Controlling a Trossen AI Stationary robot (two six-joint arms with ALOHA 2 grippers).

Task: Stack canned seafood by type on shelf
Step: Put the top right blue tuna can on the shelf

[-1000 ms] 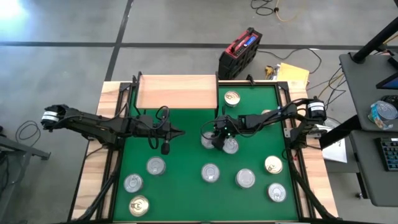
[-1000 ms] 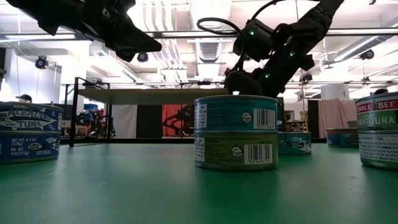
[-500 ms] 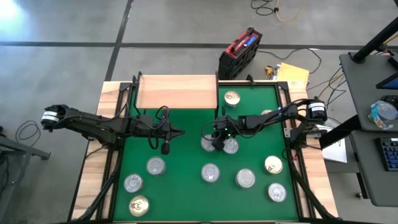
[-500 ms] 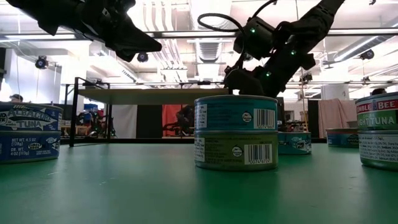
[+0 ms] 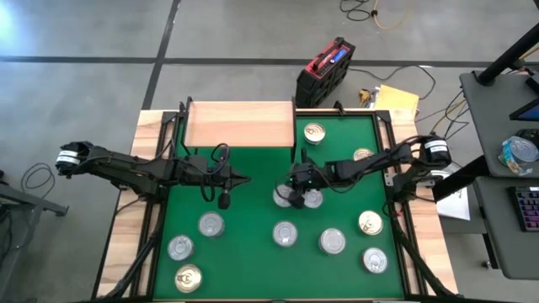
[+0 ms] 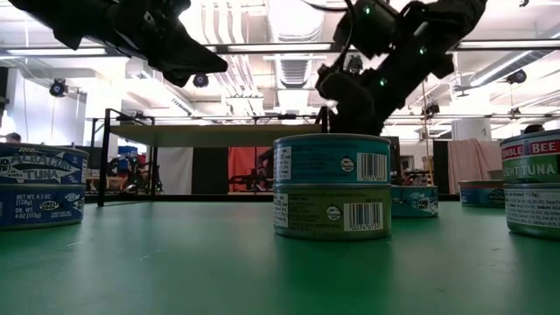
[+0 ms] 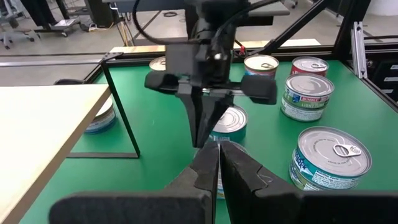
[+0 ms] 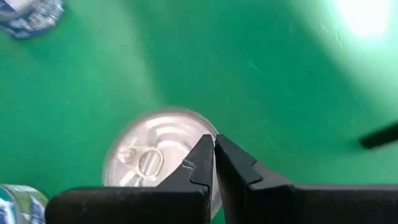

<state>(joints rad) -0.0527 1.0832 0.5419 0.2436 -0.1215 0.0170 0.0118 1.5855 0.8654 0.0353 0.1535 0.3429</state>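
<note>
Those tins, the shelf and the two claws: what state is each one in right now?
Left gripper: shut, empty, hovering over the mat.
Right gripper: shut, empty, above a tin.
Shelf: bare, no tins on it.
Tins: upright on the mat, lids sealed.
Centre tins: stacked two high.

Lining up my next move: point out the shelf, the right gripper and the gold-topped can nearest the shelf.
shelf [image 5: 240, 124], high view, middle of its bare wooden top.
right gripper [image 5: 296, 192], high view, at the tips of its shut fingers.
gold-topped can [image 5: 314, 132], high view, centre of its lid.
</note>
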